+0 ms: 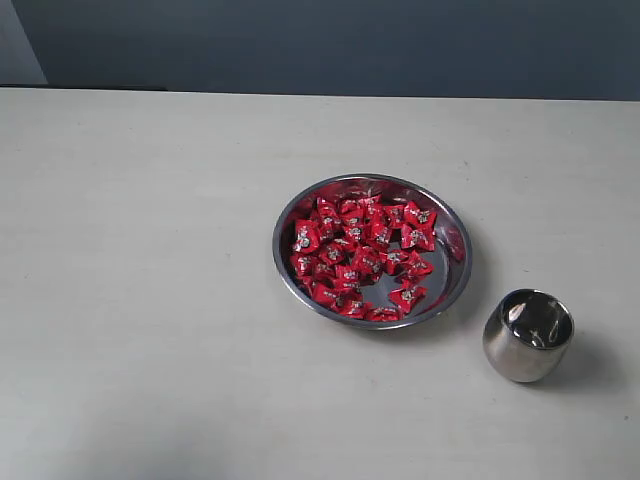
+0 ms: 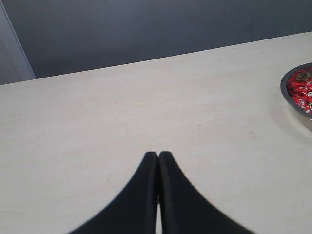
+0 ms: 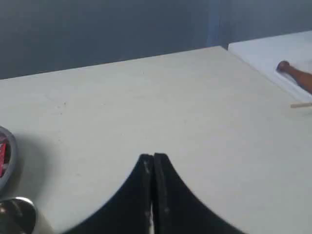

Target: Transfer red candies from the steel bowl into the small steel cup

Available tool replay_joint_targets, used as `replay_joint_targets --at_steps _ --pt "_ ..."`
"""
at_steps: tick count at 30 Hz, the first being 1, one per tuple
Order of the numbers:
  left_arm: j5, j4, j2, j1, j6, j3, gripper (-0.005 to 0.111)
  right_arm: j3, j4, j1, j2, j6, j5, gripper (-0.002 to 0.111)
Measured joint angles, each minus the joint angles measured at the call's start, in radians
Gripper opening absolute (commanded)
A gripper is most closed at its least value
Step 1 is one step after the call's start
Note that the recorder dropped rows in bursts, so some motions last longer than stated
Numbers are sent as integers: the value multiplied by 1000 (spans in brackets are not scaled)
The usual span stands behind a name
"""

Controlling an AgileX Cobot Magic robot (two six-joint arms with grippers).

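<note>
The steel bowl point(image 1: 448, 225) sits right of the table's middle, holding a heap of red candies point(image 1: 360, 255). The small steel cup point(image 1: 527, 335) stands just to its lower right, apart from it. No arm shows in the exterior view. My left gripper point(image 2: 158, 155) is shut on nothing over bare table, with the steel bowl's rim point(image 2: 291, 101) and some red candies point(image 2: 301, 92) at that view's edge. My right gripper point(image 3: 153, 157) is shut and empty too; the steel bowl's edge point(image 3: 9, 161) and the small steel cup point(image 3: 17, 214) show at that view's side.
The pale table point(image 1: 150, 300) ends at a dark wall behind. In the right wrist view a white surface point(image 3: 273, 53) adjoins the table's far end, with a brown wooden handle point(image 3: 295, 75) lying on it.
</note>
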Motion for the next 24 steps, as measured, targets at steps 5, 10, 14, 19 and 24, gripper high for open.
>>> replay_joint_targets --at_steps 5,10,14,19,24 --pt "0 0 0 0 0 0 0 0 -68 0 0 0 -161 -1" --pt "0 0 0 0 0 0 0 0 -121 0 0 0 -443 -1" --pt "0 0 0 0 0 0 0 0 -96 0 0 111 -679 -1" --pt "0 0 0 0 0 0 0 0 -112 0 0 759 -638 -1" --pt "0 0 0 0 0 0 0 3 -211 0 -2 978 -704 -1"
